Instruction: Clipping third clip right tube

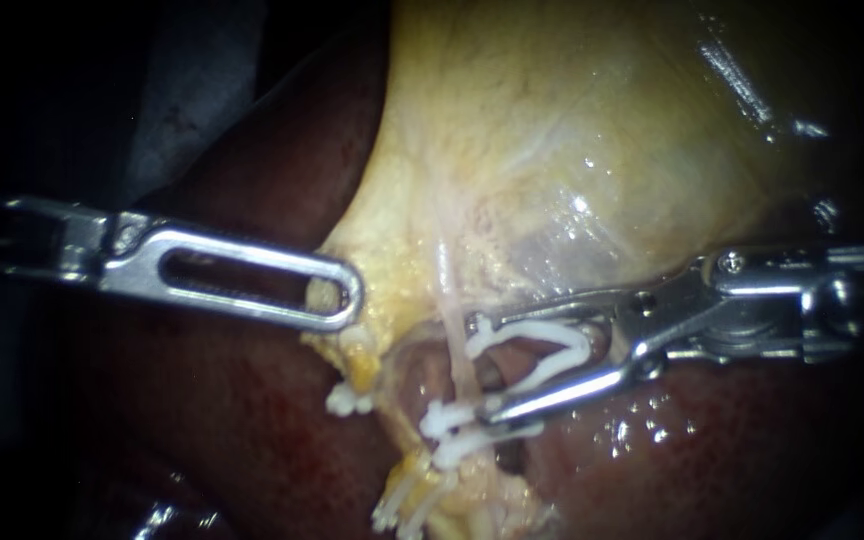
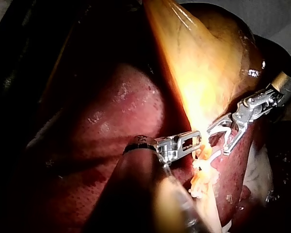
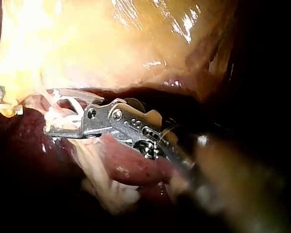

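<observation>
carefully now: i'd ease my right instrument (image 1: 482, 365) leftwards until the right tube (image 1: 459, 355) sits deep in the white clip (image 1: 542, 328), clear of the placed clips (image 1: 449, 420) just below, then squeeze square across it. its jaws stand wide, both cradling that clip; the tube lies at their mouth, centre of frame. my left instrument (image 1: 352, 295), centre left, looks closed on the gallbladder (image 1: 552, 120) edge.
</observation>
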